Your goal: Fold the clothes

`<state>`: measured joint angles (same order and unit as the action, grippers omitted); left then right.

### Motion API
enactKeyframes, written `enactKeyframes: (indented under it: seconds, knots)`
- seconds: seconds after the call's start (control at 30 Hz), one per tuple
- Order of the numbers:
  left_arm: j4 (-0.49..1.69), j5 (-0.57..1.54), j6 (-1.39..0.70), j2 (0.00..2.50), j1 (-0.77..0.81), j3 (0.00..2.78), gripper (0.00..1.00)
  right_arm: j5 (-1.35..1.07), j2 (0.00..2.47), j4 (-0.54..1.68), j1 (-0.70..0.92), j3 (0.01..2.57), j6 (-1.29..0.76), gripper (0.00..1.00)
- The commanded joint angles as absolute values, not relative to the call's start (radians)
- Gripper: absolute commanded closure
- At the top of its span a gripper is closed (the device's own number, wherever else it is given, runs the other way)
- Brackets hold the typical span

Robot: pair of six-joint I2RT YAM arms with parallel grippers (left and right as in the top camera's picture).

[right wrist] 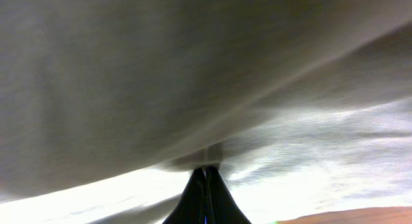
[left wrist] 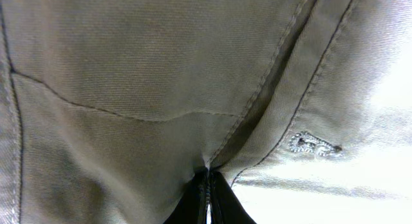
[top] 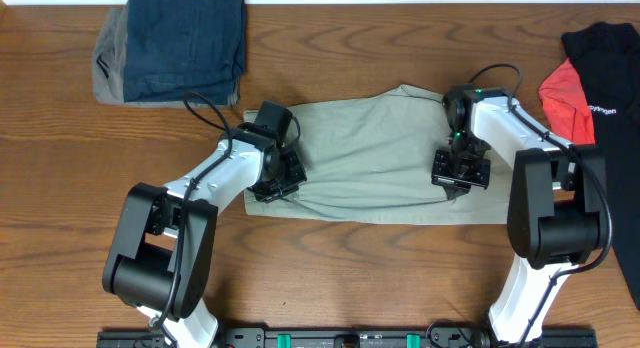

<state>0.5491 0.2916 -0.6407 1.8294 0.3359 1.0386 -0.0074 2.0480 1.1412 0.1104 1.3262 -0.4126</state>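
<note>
The clothes, a pair of light khaki trousers (top: 380, 148), lie folded into a broad band across the middle of the wooden table. My left gripper (top: 271, 193) is down on their left end, shut, pinching a ridge of the cloth near the front edge. In the left wrist view the shut gripper (left wrist: 207, 176) nips fabric where stitched seams meet, with a buttonhole (left wrist: 313, 145) to the right. My right gripper (top: 456, 187) is down on the right part of the trousers, shut on a fold. In the right wrist view the gripper (right wrist: 206, 169) clamps a raised crease of the trousers (right wrist: 161, 76).
Folded dark blue jeans (top: 185, 38) rest on a grey garment (top: 108, 63) at the back left. A black and coral-red garment (top: 590, 78) lies at the right edge. Bare wooden table (top: 380, 278) shows in front of the trousers.
</note>
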Motion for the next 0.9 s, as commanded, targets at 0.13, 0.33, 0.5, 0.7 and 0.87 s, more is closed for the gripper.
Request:
enactKeyframes:
  seconds: [0.13,0.33,0.5,0.7,0.87]
  knots:
    - [0.575,0.162,-0.619,1.868,0.306,1.027,0.94,0.109,2.064,1.125,0.07,1.291,-0.412,0.99]
    - [0.63,0.064,-0.649,1.868,0.276,1.027,0.94,0.179,2.064,1.071,0.014,1.238,-0.459,0.99]
    - [0.675,-0.001,-0.648,1.868,0.217,1.027,0.94,0.18,2.064,1.063,-0.073,1.24,-0.455,0.99]
    - [0.704,-0.016,-0.648,1.847,0.143,1.027,0.94,0.18,2.062,1.121,-0.155,1.289,-0.455,0.99]
    - [0.719,-0.015,-0.635,1.777,0.129,1.027,0.94,0.18,2.035,1.174,-0.175,1.354,-0.439,0.99]
